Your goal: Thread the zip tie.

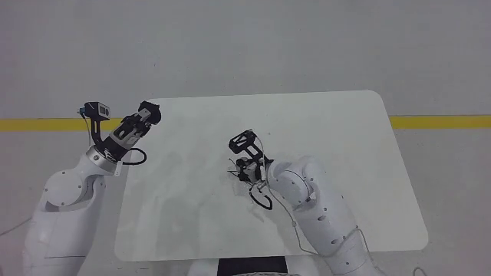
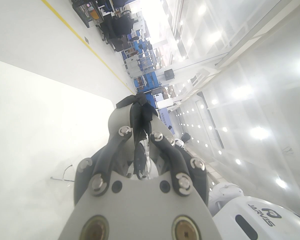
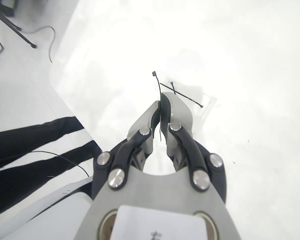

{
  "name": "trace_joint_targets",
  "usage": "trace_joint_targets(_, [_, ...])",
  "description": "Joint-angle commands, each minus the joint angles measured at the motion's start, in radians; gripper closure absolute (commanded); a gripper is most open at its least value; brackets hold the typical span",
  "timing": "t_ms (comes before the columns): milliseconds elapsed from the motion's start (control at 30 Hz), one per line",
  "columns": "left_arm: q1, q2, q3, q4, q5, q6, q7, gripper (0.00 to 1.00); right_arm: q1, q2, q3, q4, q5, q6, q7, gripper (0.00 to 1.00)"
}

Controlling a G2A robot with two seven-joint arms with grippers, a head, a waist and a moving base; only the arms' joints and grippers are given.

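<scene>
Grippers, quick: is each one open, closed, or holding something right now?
Left gripper: closed; whether it holds anything cannot be told.
Right gripper: closed on a thin black plastic zip tie.

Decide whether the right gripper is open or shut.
Shut: the right gripper pinches a thin black zip tie between its pads, and the tie's head pokes out past the tips.
</scene>
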Motion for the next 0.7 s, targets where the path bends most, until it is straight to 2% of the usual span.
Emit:
trace_joint_targets(0, [0.0, 0.0, 0.0, 0.0, 0.0, 0.0, 0.0, 1.0, -0.016, 0.003, 0.02, -0.007, 0.06, -0.007, -0.054, 1.0])
trace_joint_targets(100, [0.0, 0.0, 0.0, 0.0, 0.0, 0.0, 0.0, 1.0, -0.034, 0.006, 0.051, -0.005, 0.181, -0.031, -0.137, 1.0])
trace_joint_targets(200, [0.0, 0.0, 0.0, 0.0, 0.0, 0.0, 0.0, 1.0, -0.029, 0.01, 0.063, 0.026, 0.245, -0.062, -0.161, 1.0])
trace_joint_targets(567, [0.0, 0.0, 0.0, 0.0, 0.0, 0.0, 0.0, 1.0, -0.029, 0.01, 0.063, 0.026, 0.245, -0.062, -0.161, 1.0])
trace_joint_targets(667, [0.0, 0.0, 0.001, 0.001, 0.0, 0.002, 0.005, 1.0, -0.03, 0.009, 0.05, 0.033, 0.269, -0.05, -0.224, 1.0])
